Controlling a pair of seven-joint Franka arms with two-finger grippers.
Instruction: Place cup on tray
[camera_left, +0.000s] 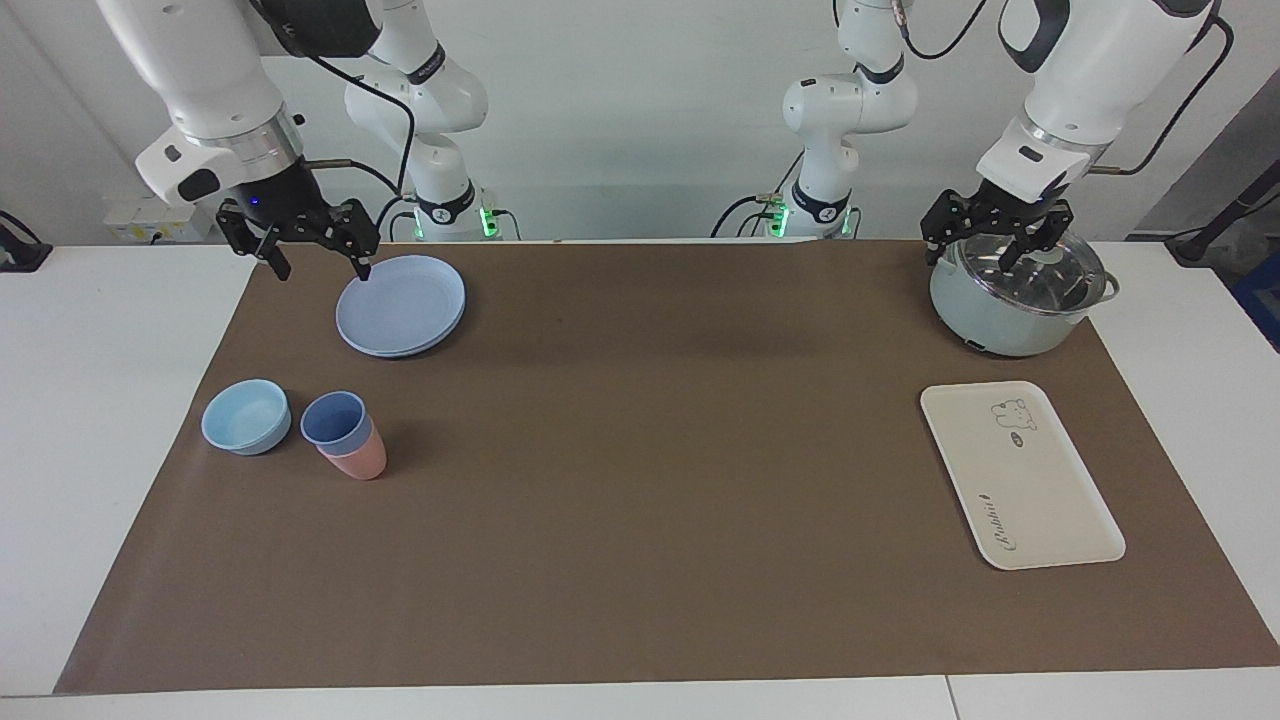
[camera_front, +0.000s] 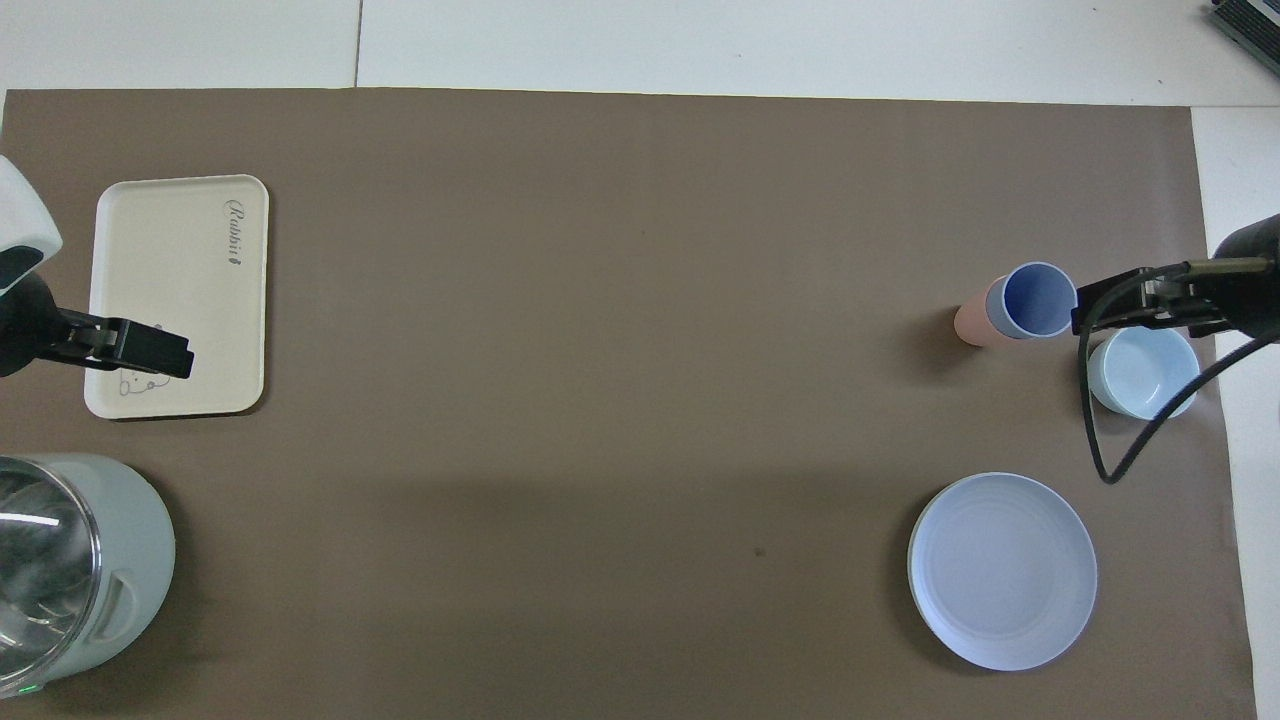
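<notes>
Cup (camera_left: 335, 420) is nested in a pink cup (camera_left: 360, 458), "Rabbit" is read on the tray (camera_left: 1040, 500), and both the right gripper (camera_left: 318, 268) and the left gripper (camera_left: 985, 262) are held with jaws spread.

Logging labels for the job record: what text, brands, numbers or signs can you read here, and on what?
"Rabbit", in cursive, on the tray, at its end farther from the robots.
A small dark oval mark beside the bear drawing on the tray: too small to read.
No other text shows.

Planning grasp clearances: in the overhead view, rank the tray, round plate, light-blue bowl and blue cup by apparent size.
1. tray
2. round plate, close to the tray in footprint, so that order is unsure
3. light-blue bowl
4. blue cup, nested in a pink cup
</notes>
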